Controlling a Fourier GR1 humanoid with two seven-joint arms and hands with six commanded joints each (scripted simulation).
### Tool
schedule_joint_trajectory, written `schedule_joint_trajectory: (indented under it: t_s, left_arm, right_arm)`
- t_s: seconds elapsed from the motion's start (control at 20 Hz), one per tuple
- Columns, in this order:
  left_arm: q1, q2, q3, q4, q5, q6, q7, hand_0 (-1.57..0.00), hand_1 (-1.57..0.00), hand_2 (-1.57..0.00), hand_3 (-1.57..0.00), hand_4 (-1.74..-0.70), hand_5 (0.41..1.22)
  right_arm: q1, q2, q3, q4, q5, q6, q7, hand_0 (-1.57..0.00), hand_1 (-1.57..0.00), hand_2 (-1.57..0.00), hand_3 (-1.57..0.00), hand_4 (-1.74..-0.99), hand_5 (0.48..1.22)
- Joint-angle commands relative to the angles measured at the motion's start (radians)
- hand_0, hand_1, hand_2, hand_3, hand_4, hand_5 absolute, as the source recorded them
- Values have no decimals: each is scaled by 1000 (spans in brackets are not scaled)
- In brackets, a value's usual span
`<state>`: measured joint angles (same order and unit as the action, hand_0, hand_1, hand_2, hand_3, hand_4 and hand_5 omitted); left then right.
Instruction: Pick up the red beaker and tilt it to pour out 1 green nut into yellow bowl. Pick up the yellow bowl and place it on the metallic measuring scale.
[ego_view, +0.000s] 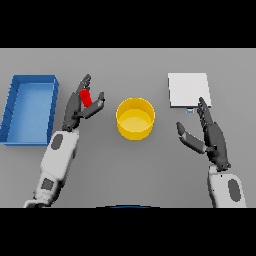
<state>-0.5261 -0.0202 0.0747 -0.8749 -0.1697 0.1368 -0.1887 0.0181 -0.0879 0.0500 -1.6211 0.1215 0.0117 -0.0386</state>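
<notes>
A grey desk (125, 170) is seen filling the frame. A blue tray (15, 107) is placed at the left edge, long side running up the frame, well apart from the other items. A square metallic measuring scale (187, 89) is set at upper right, lying flat. A yellow bowl (135, 118) is seen at centre, upright and open at the top; nothing lies inside. The bowl is found between the two hands, touched by neither, and no obstacle is seen between it and the scale.

The left hand (76, 107) is raised at centre left, just right of the tray. The red beaker (86, 97) is held in it, pinched between the fingers (82, 85) above and the thumb below, with only a small red part shown. The beaker is kept left of the bowl, not over it. No green nut can be made out.

The right hand (212, 135) is seen at lower right, just below the scale, fingers straight and spread wide from the thumb, nothing held. Its fingertips are seen at the scale's lower edge; contact cannot be told.
</notes>
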Motion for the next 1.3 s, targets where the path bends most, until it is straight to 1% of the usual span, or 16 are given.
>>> schedule_joint_trajectory:
  t_s: [0.0, 0.05, 0.1, 0.15, 0.2, 0.25, 0.3, 0.35, 0.4, 0.6, 0.65, 0.85, 0.95, 1.05, 1.2, 1.25]
  left_arm:
    - [-14, -2, 9, 10, 7, 2, -10, -338, -306, -322, -239, -1385, 765]
    - [-20, -2, 25, 22, 20, 6, -20, -585, -556, -551, -416, -1416, 786]
    - [-28, -7, 38, 43, 29, 11, -33, -782, -759, -755, -647, -1420, 873]
    - [-39, -15, 43, 50, 33, 16, -41, -940, -921, -918, -832, -1425, 943]
    - [-53, -18, 50, 75, 34, 24, -58, -1066, -1051, -1049, -980, -1483, 998]
    - [-59, -18, 47, 83, 19, 38, -70, -1167, -1155, -1153, -1081, -1529, 1043]
    - [-58, -16, 41, 79, 20, 40, -73, -1248, -1238, -1237, -1126, -1566, 1079]
    - [-52, -16, 33, 82, 22, 34, -105, -1312, -1305, -1304, -1151, -1596, 1107]
    - [-49, -16, 26, 71, 29, 26, -90, -1364, -1358, -1357, -1176, -1621, 1130]
    - [-49, -10, -3, 53, 11, 30, -71, -1486, -1484, -1483, -1409, -1529, 1184]
    - [-51, -8, -5, 46, 2, 38, -69, -1503, -1501, -1501, -1442, -1519, 1191]
    - [-53, -12, 0, -5, 4, 29, -46, -1543, -1542, -1542, -1518, -1502, 1209]
    - [-50, 6, -16, -72, -15, 24, -21, -1553, -1553, -1553, -1537, -1499, 1213]
    - [-52, 17, -52, -126, -59, 21, 33, -1560, -1559, -1559, -1549, -1496, 1216]
    - [-58, 50, -128, -197, -129, 22, 123, -1565, -1565, -1565, -1560, -1616, 1174]
    - [-57, 63, -144, -211, -141, 16, 144, -1565, -1565, -1565, -1560, -1616, 1170]
  right_arm:
    - [-2, -2, 1, -9, -3, 3, 9, 1, 1, 1, 1, -1294, 645]
    - [-4, 3, 2, -7, -4, 1, 5, 1, 1, 1, 1, -1292, 645]
    - [-17, 3, -1, -2, -5, -2, 19, 1, 1, 1, 1, -1292, 646]
    - [-10, 3, 2, -5, -2, -1, 12, 1, 1, 1, 1, -1290, 646]
    - [-10, -1, 0, -10, -5, 3, 9, 1, 1, 1, 1, -1291, 647]
    - [-12, -3, -1, -11, -8, 4, 13, 1, 1, 1, 1, -1291, 649]
    - [-2, 0, 2, -11, -3, 3, 1, 1, 1, 1, 1, -1292, 651]
    - [-14, 1, -2, -2, -5, 0, 7, 1, 1, 1, 1, -1290, 651]
    - [-9, 6, 4, -2, -3, 1, 2, 1, 1, 1, 1, -1290, 649]
    - [-2, 5, 9, -1, 8, 0, -13, 1, 1, 1, 1, -1287, 650]
    - [11, 5, 12, -22, 9, -1, -22, 1, 1, 1, 1, -1289, 650]
    - [-4, 7, 10, 2, 10, -1, -9, 1, 1, 1, 1, -1294, 659]
    - [10, 6, 16, 1, 24, -5, -33, 1, 1, 1, 1, -1294, 664]
    - [13, 3, 16, -15, 21, -3, -32, 1, 1, 1, 1, -1289, 664]
    - [5, 2, 14, -9, 17, 1, -27, 1, 1, 1, 1, -1277, 664]
    - [8, 6, 22, -13, 23, 0, -29, 1, 1, 1, 1, -1277, 667]
